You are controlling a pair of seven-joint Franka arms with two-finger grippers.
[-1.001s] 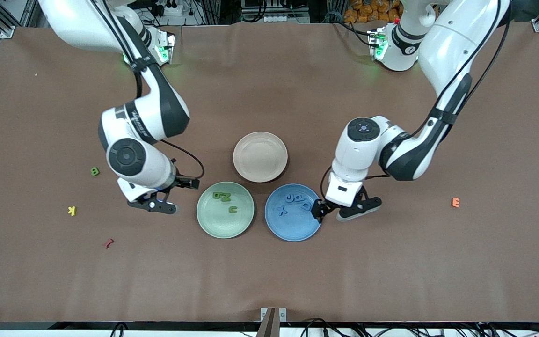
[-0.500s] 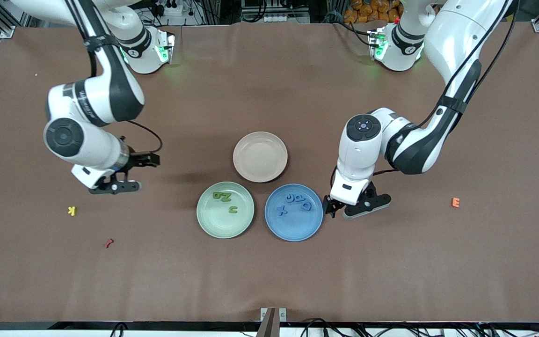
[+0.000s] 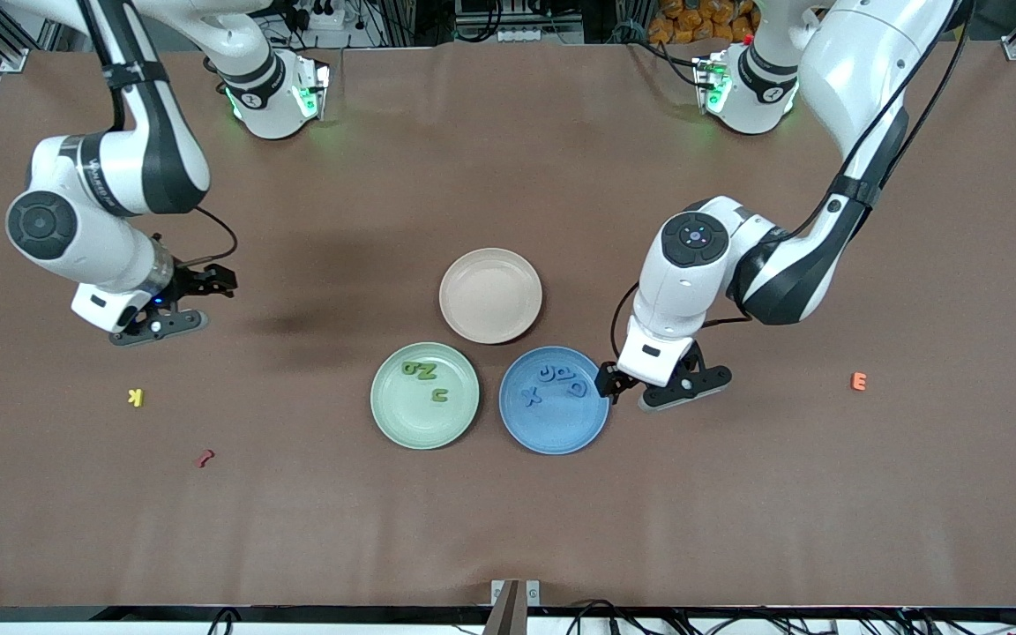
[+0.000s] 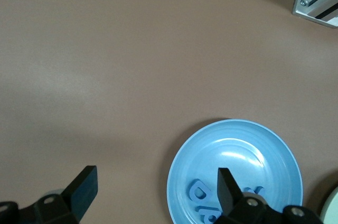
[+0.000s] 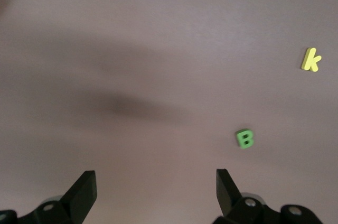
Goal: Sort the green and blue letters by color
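The right gripper hangs at the front view's middle left, jaws wide open and empty — the green B shows on the cloth in its wrist view, near the yellow K. The left gripper sits open and empty just beside the blue plate, lower centre. Blue letters lie in that plate; three green letters lie in the green plate.
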